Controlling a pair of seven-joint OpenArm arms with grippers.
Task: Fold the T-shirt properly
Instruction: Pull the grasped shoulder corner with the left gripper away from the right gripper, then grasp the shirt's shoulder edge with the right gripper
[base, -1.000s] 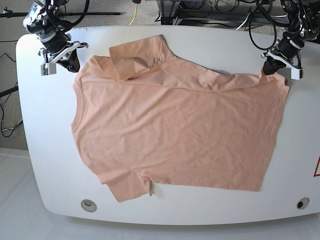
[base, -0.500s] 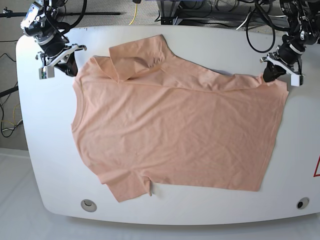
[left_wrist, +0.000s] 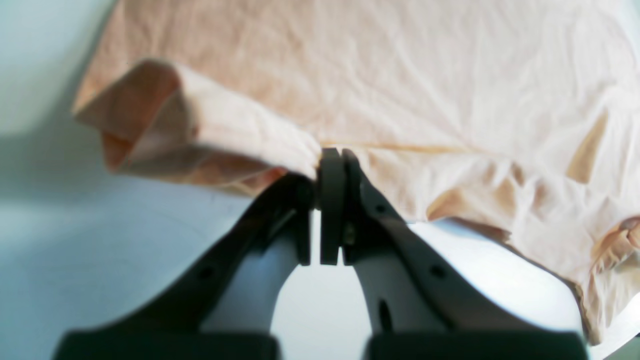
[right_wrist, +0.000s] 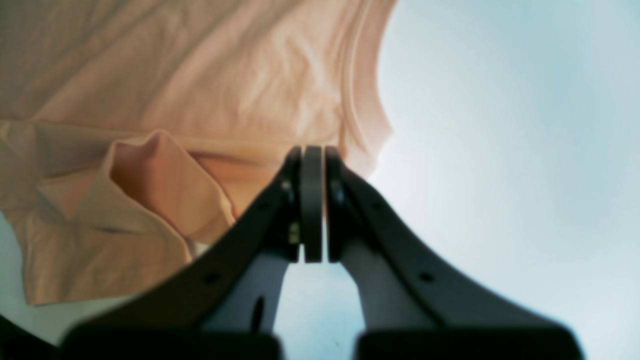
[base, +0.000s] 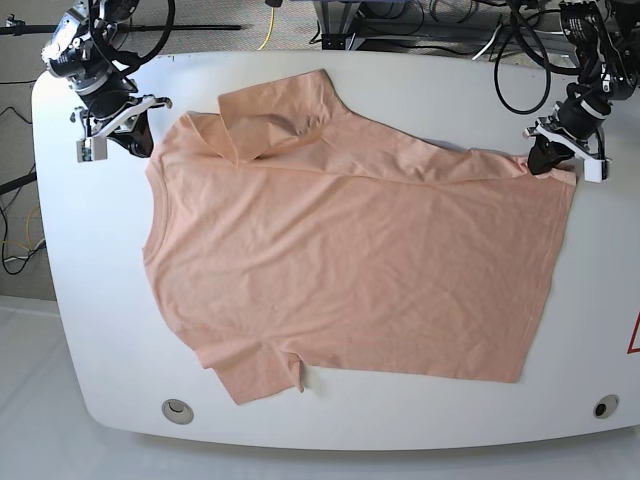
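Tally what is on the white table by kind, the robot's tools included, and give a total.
T-shirt: 1, peach
Tools: 2, the left tool and the right tool
Round fittings set in the table: 2, one near each front corner, the other
Total: 5

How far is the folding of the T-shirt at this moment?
Done: the T-shirt lies spread almost flat on the table, with no body fold visible; only the far sleeve is turned over. In hand: the left hand is shut at the hem corner and seems to pinch it; the right hand is shut beside the collar, holding nothing. Left: all the real folds.
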